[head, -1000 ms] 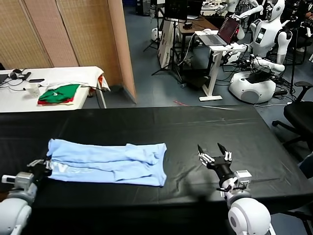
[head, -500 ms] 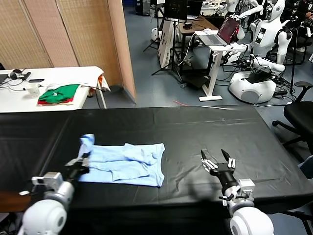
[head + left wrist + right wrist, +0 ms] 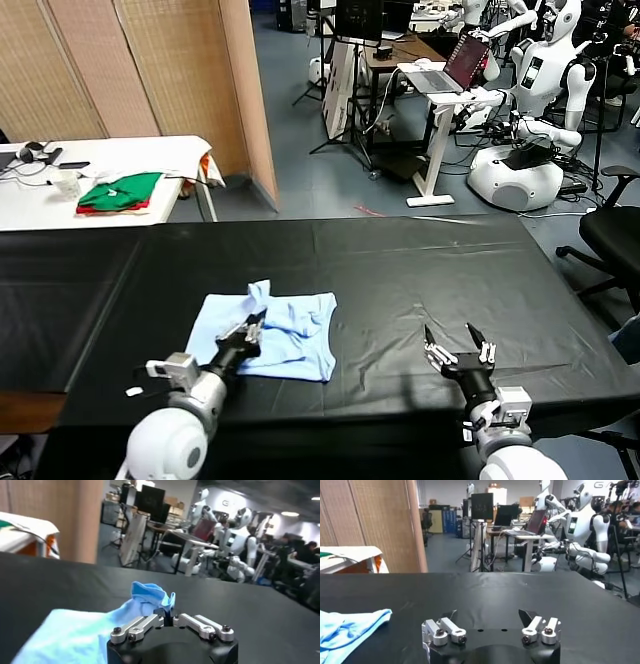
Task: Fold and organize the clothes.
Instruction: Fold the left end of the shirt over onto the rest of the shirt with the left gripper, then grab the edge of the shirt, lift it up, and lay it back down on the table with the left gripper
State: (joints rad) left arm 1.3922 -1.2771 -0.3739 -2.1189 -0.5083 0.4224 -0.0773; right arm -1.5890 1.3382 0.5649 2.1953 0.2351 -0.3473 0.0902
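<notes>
Lying on the black table (image 3: 420,260) toward its near edge, left of the middle, the pale blue T-shirt (image 3: 290,335) is doubled over itself, with one bunched edge raised above the rest. The left gripper (image 3: 247,332) sits over the shirt's near-left part, fingers pinched tight on a fold of that cloth. The right gripper (image 3: 460,352) hangs near the table's near edge, right of the middle, well apart from the shirt, its fingers spread wide and holding nothing.
</notes>
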